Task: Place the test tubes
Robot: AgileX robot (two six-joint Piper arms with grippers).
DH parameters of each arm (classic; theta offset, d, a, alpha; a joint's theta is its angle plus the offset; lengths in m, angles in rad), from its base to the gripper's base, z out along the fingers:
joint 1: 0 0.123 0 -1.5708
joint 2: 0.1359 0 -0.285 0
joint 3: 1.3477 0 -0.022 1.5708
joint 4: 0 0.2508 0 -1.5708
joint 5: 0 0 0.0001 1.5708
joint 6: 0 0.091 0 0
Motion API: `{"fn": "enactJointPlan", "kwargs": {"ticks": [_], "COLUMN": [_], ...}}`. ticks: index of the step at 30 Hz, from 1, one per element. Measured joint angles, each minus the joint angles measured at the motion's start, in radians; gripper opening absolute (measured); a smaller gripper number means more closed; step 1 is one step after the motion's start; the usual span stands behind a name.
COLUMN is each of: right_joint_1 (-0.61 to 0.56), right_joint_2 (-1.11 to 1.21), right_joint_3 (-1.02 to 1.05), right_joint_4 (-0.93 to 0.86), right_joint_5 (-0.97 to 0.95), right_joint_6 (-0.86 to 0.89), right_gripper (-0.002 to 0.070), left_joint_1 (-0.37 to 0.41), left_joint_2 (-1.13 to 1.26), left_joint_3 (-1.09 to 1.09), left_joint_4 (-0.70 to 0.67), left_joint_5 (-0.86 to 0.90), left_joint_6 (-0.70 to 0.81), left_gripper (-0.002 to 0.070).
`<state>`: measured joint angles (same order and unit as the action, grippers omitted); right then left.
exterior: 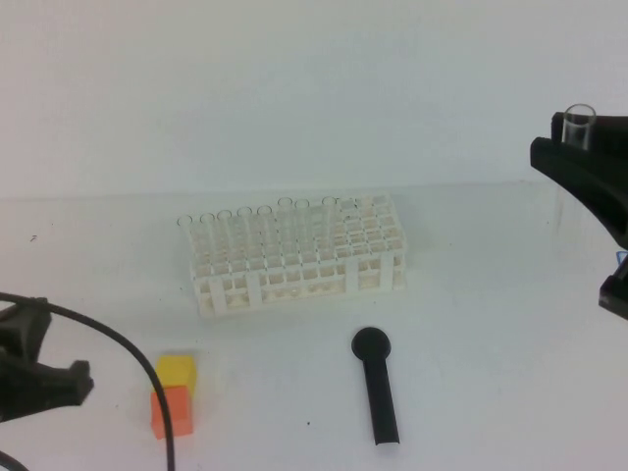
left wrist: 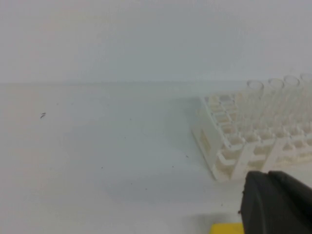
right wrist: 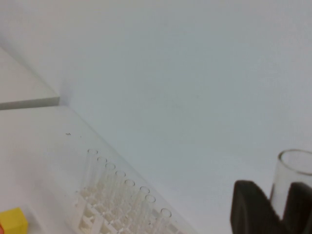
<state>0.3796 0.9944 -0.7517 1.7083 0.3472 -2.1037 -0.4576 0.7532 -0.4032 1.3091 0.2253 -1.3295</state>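
High view shows a white tabletop (exterior: 491, 324) with a white test tube rack (exterior: 299, 265) near the middle. Clear tubes (exterior: 285, 221) stand in a row toward the rack's front, the side nearest the robot. The holes behind that row look free.

A black stick (exterior: 378, 388) with a round head lies flat in front of the rack, a little to the right. It does not touch the rack. A yellow block (exterior: 177, 371) and an orange block (exterior: 172, 412) sit to the front left. They touch each other and are apart from the rack.

The right tool (exterior: 579, 162) is held up above the tabletop at the right edge, well apart from the rack. It is closed on a clear test tube (exterior: 579, 126). The test tube stands upright with its open mouth on top. In the right wrist view, black fingers (right wrist: 251, 209) sit on both sides of the glass.

The left tool (exterior: 44, 383) sits low at the front left corner, near the two blocks. A black cable (exterior: 118, 339) bends over it. I cannot tell if this tool is open or closed.

The tabletop between the right tool and the rack is bare. Nothing stands in that gap. The tabletop to the left of the rack is bare too. Behind the rack there is a thin strip of tabletop, then a pale wall (exterior: 294, 78). The black stick and the blocks take up part of the front.
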Motion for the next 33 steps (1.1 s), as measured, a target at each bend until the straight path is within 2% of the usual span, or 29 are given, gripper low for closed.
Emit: {"fn": "enactJointPlan", "kwargs": {"ticks": [4,7,9,11,16,24,31,32,33], "right_joint_1": [0.000,0.000,0.000,0.000,0.000,0.000,0.000,0.000,0.000], "right_joint_2": [0.000,0.000,0.000,0.000,0.000,0.000,0.000,0.000,0.000], "right_joint_3": [0.000,0.000,0.000,0.000,0.002,0.002,0.002,0.002,0.002], "right_joint_4": [0.000,0.000,0.000,0.000,0.000,0.002,0.002,0.002,0.002], "right_joint_5": [0.002,0.002,0.004,0.004,0.004,0.004,0.004,0.004,0.004], "right_joint_6": [0.000,-0.002,-0.002,-0.002,-0.002,-0.003,-0.003,-0.003,-0.003], "right_gripper": [0.0123,0.0123,0.0123,0.0123,0.0123,0.0123,0.0123,0.0123,0.0123], "left_joint_1": [0.000,0.000,0.000,0.000,0.000,0.000,0.000,0.000,0.000], "left_joint_2": [0.010,0.010,0.010,0.010,0.010,0.010,0.010,0.010,0.010], "left_joint_3": [0.008,0.021,0.028,0.028,0.028,0.028,0.028,0.029,0.028], "left_joint_4": [-0.004,0.013,0.108,0.238,0.467,0.467,0.467,0.435,0.469], "left_joint_5": [-0.076,-0.207,-0.320,-0.382,-0.343,-0.259,-0.259,-0.274,-0.259], "left_joint_6": [0.042,0.084,0.089,0.027,-0.211,-0.222,-0.224,-0.225,-0.224], "left_gripper": [-0.0001,-0.0001,-0.0001,-0.0001,-0.0001,-0.0001,-0.0001,-0.0001,-0.0001]}}
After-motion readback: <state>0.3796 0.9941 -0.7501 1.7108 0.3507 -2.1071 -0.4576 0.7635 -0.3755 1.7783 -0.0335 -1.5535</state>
